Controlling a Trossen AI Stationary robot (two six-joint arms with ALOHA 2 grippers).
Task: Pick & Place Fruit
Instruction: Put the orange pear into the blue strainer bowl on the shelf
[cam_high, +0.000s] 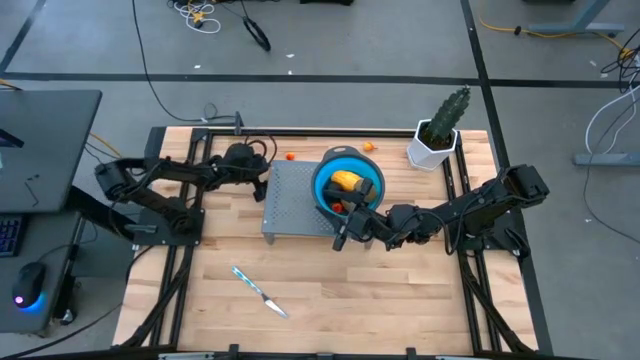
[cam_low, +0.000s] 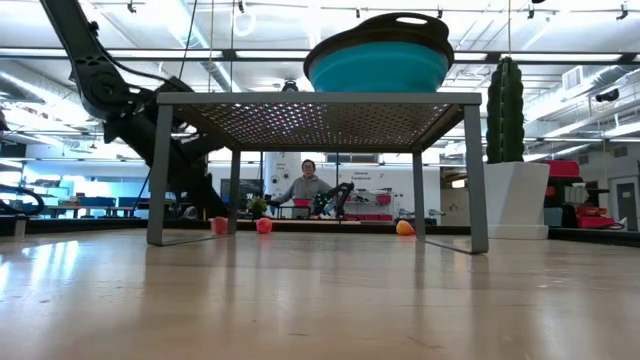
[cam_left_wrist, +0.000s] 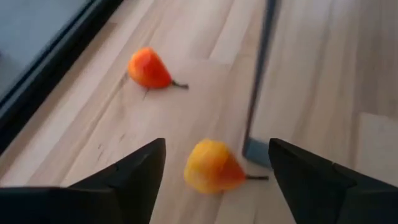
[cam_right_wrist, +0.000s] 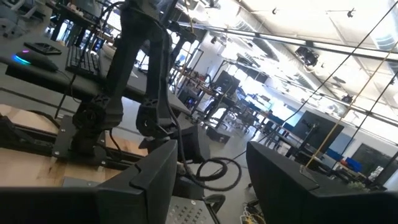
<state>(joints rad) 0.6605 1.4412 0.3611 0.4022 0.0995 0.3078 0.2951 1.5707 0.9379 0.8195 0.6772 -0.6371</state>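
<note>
A round blue bowl (cam_high: 322, 176) sits on a grey perforated stand (cam_high: 295, 205) and holds a yellow-orange fruit (cam_high: 347, 181) and a small red piece (cam_high: 338, 207). My left gripper (cam_left_wrist: 216, 146) is open, low over the table by the stand's far left leg (cam_left_wrist: 258, 93). A small orange-red fruit (cam_left_wrist: 211, 168) lies on the wood between its fingers, clear of both. A second one (cam_left_wrist: 149, 68) lies farther off. Another orange piece (cam_high: 368, 147) lies behind the bowl. My right gripper (cam_high: 345, 232) hovers open by the bowl's near rim, with nothing between its fingers (cam_right_wrist: 155, 177).
A knife with a light blue handle (cam_high: 258, 290) lies near the table's front. A potted cactus (cam_high: 440, 130) stands at the far right corner. The stand's legs (cam_low: 158, 170) rise from the table's middle. A person (cam_low: 305, 185) stands in the room beyond.
</note>
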